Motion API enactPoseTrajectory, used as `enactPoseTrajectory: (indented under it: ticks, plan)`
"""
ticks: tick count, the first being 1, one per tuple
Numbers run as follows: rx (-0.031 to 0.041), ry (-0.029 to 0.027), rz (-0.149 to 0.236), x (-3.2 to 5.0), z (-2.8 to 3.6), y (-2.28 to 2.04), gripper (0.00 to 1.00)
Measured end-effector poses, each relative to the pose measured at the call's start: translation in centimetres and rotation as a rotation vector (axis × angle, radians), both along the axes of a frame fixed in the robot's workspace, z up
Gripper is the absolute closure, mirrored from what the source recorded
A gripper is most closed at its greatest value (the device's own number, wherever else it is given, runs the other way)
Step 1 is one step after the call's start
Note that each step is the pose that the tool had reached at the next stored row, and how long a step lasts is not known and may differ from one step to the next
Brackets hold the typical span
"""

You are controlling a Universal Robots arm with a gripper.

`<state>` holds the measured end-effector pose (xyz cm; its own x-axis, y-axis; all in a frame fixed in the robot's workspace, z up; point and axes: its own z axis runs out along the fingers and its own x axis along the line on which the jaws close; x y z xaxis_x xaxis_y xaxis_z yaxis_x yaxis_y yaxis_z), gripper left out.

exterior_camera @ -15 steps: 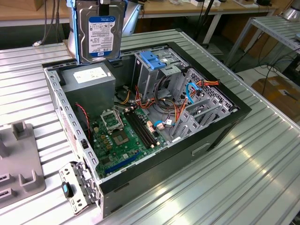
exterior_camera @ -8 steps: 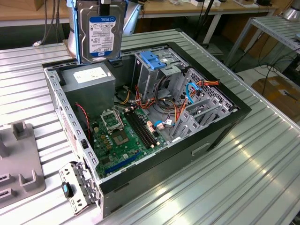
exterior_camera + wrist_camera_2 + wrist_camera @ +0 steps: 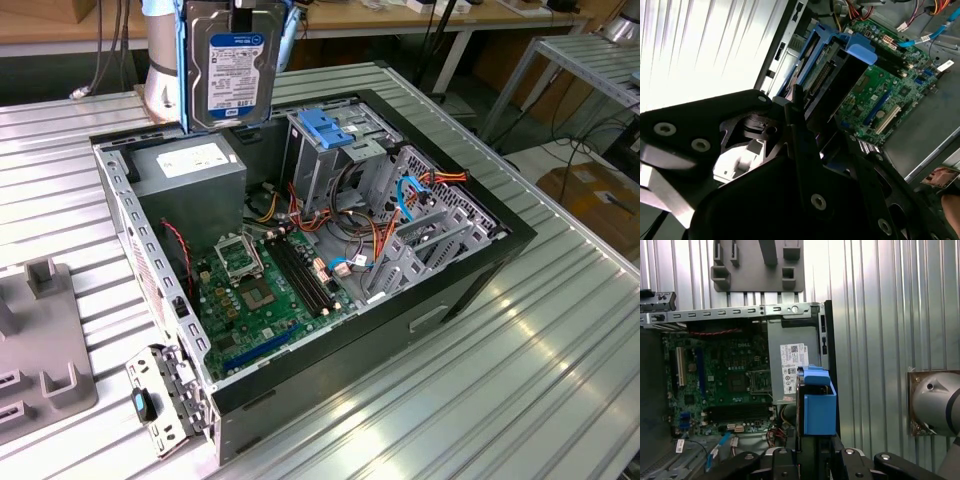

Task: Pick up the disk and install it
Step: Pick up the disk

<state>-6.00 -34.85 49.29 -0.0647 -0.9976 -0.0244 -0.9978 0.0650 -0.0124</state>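
Black gripper (image 3: 812, 460) pinches silver, blue-framed disk (image 3: 232, 65) upright over open black computer case (image 3: 330, 375), twelve o'clock in the exterior view.

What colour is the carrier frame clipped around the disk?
Bright blue; the carrier frame on the disk shows best in the first wrist view.

The place looked like a robotics laboratory or a technical workshop. The bench (image 3: 520, 400) was made of ribbed aluminium profiles, and an open computer case (image 3: 470, 290) lay on it with the boards and wires bare. A grey robot arm (image 3: 160, 70) stood on the bench and carried the disk (image 3: 232, 65) above the case. Behind stood wooden work tables (image 3: 400, 20) with hanging cables (image 3: 437, 45), and a cardboard box (image 3: 590, 200) lay on the floor.
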Motion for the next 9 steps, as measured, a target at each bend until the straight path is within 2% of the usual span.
enactPoseTrajectory:
  ticks: [3, 9]
  plan:
    - [-0.0001, 0.0000, 0.000, 1.02, 0.00, 0.00, 0.65]
    - [0.0000, 0.0000, 0.000, 2.26, 0.00, 0.00, 0.65]
